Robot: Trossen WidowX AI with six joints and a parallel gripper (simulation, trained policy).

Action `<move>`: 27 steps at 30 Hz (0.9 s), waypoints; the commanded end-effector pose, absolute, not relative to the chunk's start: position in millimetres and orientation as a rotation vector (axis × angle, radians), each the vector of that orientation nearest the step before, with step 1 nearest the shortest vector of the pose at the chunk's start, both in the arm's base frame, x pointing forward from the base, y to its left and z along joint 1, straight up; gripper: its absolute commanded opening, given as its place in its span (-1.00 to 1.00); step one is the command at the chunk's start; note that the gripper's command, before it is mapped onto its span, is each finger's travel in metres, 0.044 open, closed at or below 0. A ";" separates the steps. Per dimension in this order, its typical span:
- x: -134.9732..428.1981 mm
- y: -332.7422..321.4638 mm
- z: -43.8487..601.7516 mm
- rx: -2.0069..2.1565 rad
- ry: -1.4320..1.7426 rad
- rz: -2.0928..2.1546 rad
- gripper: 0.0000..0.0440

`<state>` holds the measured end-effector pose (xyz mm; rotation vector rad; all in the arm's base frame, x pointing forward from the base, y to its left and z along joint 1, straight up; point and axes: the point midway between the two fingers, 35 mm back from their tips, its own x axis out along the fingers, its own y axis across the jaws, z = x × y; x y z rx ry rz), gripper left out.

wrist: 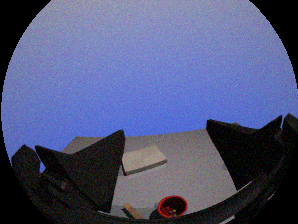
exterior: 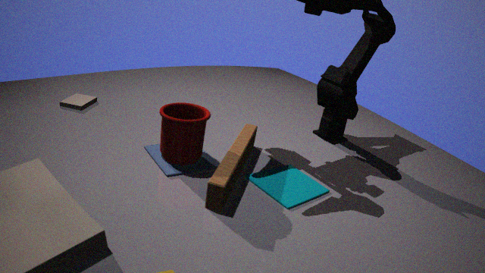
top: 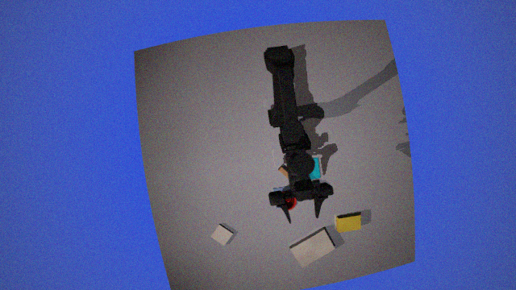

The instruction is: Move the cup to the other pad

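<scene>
red cup on the blue pad, jaws apart above.
the cup (top: 291, 203) (exterior: 183, 138) (wrist: 172, 207) is standing upright on the blue pad (exterior: 161, 161); the jaws (top: 304, 220) are hanging wide open, gripping nothing.

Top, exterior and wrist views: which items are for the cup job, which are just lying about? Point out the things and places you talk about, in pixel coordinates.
Job:
- red cup (top: 291, 203) (exterior: 183, 140) (wrist: 172, 197)
- marbles (wrist: 171, 212)
- blue pad (exterior: 161, 161)
- teal pad (top: 316, 168) (exterior: 292, 187)

Lying about:
- small pale block (top: 222, 234) (exterior: 78, 101)
- large pale block (top: 312, 246) (exterior: 45, 212) (wrist: 144, 159)
- yellow block (top: 348, 222)

Unclear: wooden bar (top: 283, 171) (exterior: 232, 163) (wrist: 132, 211), between the pads.
</scene>
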<state>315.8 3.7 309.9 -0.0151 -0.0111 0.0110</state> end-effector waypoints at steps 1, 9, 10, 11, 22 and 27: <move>316.2 5.0 309.6 -0.014 -0.006 0.014 0.70; 320.3 18.0 300.8 0.005 0.074 0.044 -0.26; 320.9 19.9 299.4 0.009 0.087 0.049 -0.38; 321.5 21.8 298.1 0.014 0.100 0.053 -0.49; 328.9 48.1 285.5 0.080 0.252 0.115 -0.67; 331.8 59.1 280.1 0.106 0.324 0.134 -0.68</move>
